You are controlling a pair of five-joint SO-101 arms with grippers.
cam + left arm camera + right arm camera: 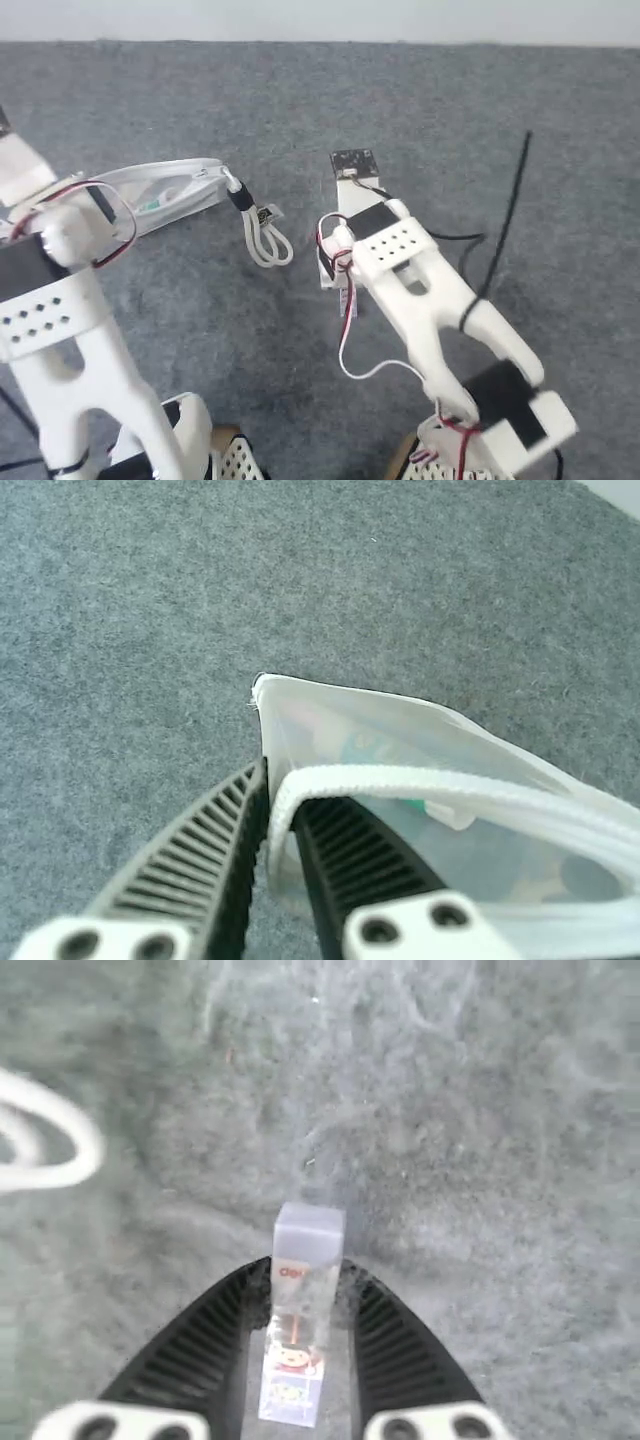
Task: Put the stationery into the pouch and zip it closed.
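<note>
A translucent white pouch (165, 197) lies at the left on the grey carpet, and green and pale items show through its wall (400, 770). My left gripper (278, 792) is shut on the pouch's zipper edge at its end. At the pouch's other end are a black zipper pull (240, 196) and a white cord loop (268, 243). My right gripper (303, 1285) is shut on a small clear stationery box (302, 1300) with a cartoon print, held just above the carpet. In the high view this gripper (334, 268) is right of the cord loop (45, 1140).
Grey carpet (420, 110) covers the whole table. A black cable (508, 215) runs along the right side behind the right arm. Open carpet lies between the pouch and the right gripper and toward the far edge.
</note>
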